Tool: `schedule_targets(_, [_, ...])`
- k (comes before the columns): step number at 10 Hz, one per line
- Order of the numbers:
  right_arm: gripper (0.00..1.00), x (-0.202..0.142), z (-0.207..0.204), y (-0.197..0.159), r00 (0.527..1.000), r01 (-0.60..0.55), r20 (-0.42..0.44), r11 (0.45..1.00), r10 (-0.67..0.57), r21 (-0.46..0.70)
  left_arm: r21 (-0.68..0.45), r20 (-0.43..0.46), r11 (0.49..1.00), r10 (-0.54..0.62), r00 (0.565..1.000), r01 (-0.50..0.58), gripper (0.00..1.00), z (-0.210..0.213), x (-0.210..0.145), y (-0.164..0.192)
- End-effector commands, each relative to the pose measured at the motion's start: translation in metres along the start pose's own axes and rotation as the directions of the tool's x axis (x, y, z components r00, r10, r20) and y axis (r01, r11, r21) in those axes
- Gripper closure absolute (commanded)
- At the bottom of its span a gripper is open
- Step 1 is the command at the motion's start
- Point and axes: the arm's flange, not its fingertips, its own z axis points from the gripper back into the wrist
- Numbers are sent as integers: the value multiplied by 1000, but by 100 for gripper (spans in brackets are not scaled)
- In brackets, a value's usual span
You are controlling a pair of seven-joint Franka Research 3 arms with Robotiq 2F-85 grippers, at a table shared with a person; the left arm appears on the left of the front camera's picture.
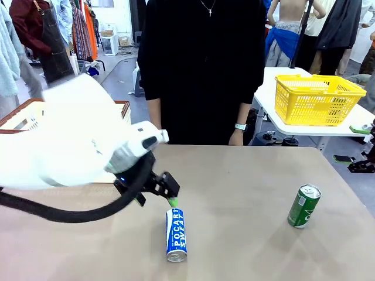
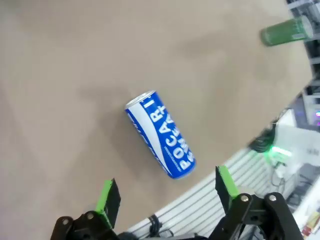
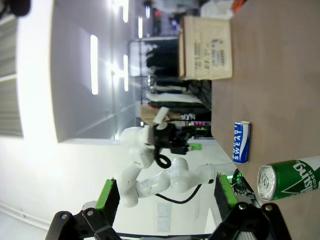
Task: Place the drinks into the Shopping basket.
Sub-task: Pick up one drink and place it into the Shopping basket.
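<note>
**Bright room, soft focus up close**

Front view: even overhead light, faint shadows under blue can (image 1: 176, 235) and green can (image 1: 304, 206) nr right edge of table (image 1: 252, 175). Left arm (image 1: 64, 146) looms blurred, washed white. Left wrist view: soft thruout, worst at frame corners. Right wrist view: strip lights (image 3: 94, 65) blown out, glare on wall (image 3: 55, 100).

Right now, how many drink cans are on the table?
2: blue can lying front-centre by the left gripper; green can standing at right. The left arm may hide others.
</note>
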Motion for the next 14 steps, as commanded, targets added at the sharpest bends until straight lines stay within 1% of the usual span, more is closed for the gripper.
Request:
schedule_targets(1, [0, 0, 2, 4, 1000, 6, -14, 1000, -6, -8, 64, 6, 996, 68, 998, -68, 0, -27, 28, -5])
schedule_targets(2, [0, 0, 2, 4, 1000, 6, -14, 1000, -6, -8, -122, -75, 992, 3, 997, -12, 0, -15, 29, -14])
schedule_targets(3, [0, 0, 2, 4, 1000, 6, -14, 1000, -6, -8, 33, -15, 999, 25, 1000, -25, 0, -25, 8, 0])
schedule_targets(7, [0, 0, 2, 4, 1000, 6, -14, 1000, -6, -8, 33, -15, 999, 25, 1000, -25, 0, -25, 8, 0])
schedule_targets(8, [0, 0, 2, 4, 1000, 6, -14, 1000, -6, -8, 5, -33, 1000, 12, 999, -12, 0, -28, 14, -1])
schedule_targets(9, [0, 0, 2, 4, 1000, 6, -14, 1000, -6, -8, 19, -71, 979, 205, 976, -204, 0, -32, 19, -7])
schedule_targets(10, [0, 0, 2, 4, 1000, 6, -14, 1000, -6, -8, 85, -70, 948, 312, 947, -306, 0, -44, 20, -21])
schedule_targets(11, [0, 0, 2, 4, 1000, 6, -14, 1000, -6, -8, 120, -78, 916, 392, 917, -382, 0, -54, 23, -34])
schedule_targets(12, [0, 0, 2, 4, 1000, 6, -14, 1000, -6, -8, 161, -80, 888, 447, 891, -431, 0, -60, 26, -39])
schedule_targets(13, [0, 0, 2, 4, 1000, 6, -14, 1000, -6, -8, 176, -67, 884, 449, 891, -432, 0, -65, 29, -45])
schedule_targets(14, [0, 0, 2, 4, 1000, 6, -14, 1000, -6, -8, 208, -79, 878, 454, 888, -431, 0, -74, 34, -49])
